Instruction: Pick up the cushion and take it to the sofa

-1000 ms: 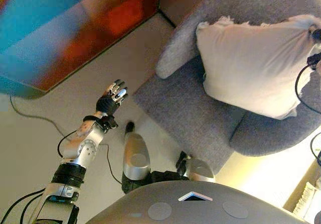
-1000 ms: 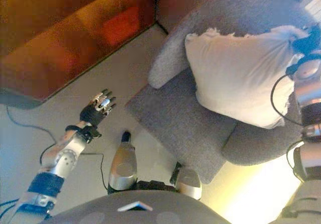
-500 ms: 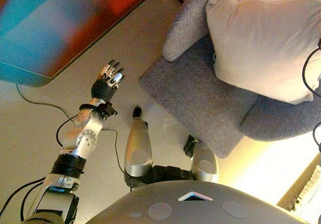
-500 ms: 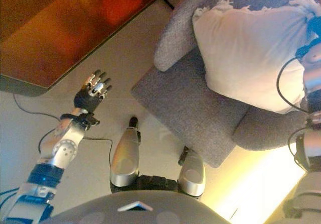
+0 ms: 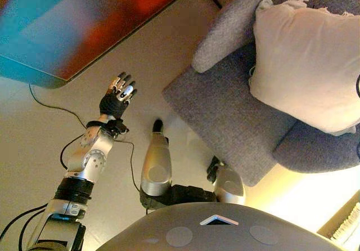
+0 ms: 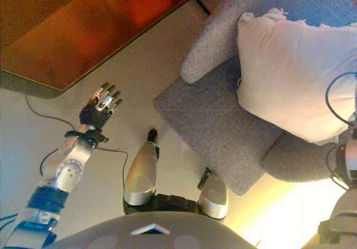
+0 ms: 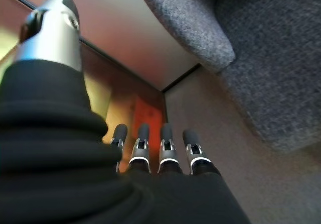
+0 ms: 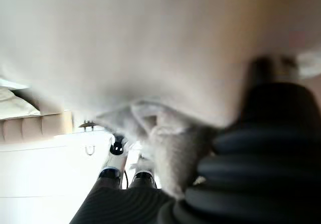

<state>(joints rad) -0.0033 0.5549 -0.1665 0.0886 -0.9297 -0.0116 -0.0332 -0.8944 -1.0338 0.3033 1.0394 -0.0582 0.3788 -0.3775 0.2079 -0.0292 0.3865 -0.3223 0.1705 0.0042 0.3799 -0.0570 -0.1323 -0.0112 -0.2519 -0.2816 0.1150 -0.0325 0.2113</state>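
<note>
Cushion (image 5: 306, 65), cream with a frayed fringe, lies over the seat and arm of a grey armchair (image 5: 225, 113), a fold of its fabric bunched between the thumb and curled fingers of the right hand (image 8: 128, 171), as that hand's wrist view shows from very close. The left hand (image 5: 116, 97) hangs well apart from the cushion, over bare floor (image 5: 152, 65) beside the armchair's front corner, fingers straight and spread, holding nothing. Beyond its fingertips runs a glossy, multicoloured panel (image 6: 72, 25).
</note>
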